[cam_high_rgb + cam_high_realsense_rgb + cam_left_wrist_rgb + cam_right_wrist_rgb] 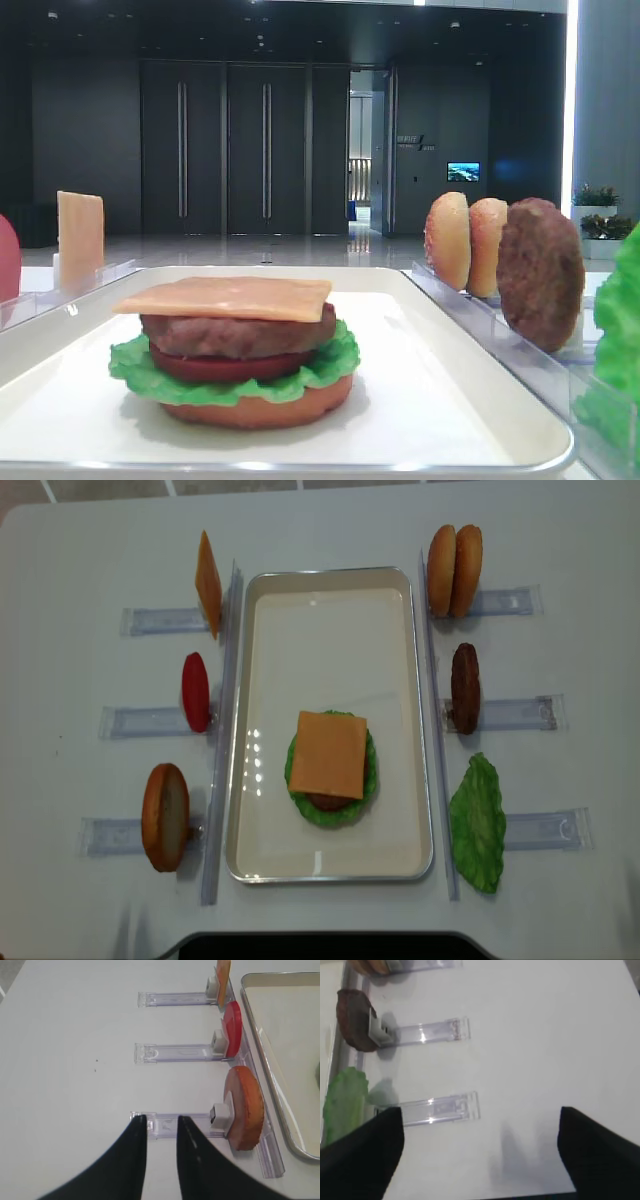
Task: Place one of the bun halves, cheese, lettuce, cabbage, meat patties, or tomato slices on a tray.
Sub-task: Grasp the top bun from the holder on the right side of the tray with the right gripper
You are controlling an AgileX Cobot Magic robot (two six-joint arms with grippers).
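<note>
On the white tray (240,730) a stack stands with a cheese slice (330,753) on top, over a meat patty (240,335), tomato slice (215,367), lettuce (140,370) and a flat bun (260,408). Right of the tray, two bun halves (455,570), a patty (464,687) and a lettuce leaf (478,823) stand on racks. My right gripper (481,1115) is open and empty over bare table, right of the lettuce (345,1105). My left gripper (161,1119) has its fingers nearly together, nothing between them, in front of the rack of a reddish-brown bun (245,1107).
On the left racks stand a cheese slice (208,583), a red tomato slice (195,691) and the reddish-brown bun (165,816). Clear plastic racks (515,712) lie along both long sides of the tray. White table lies beyond them.
</note>
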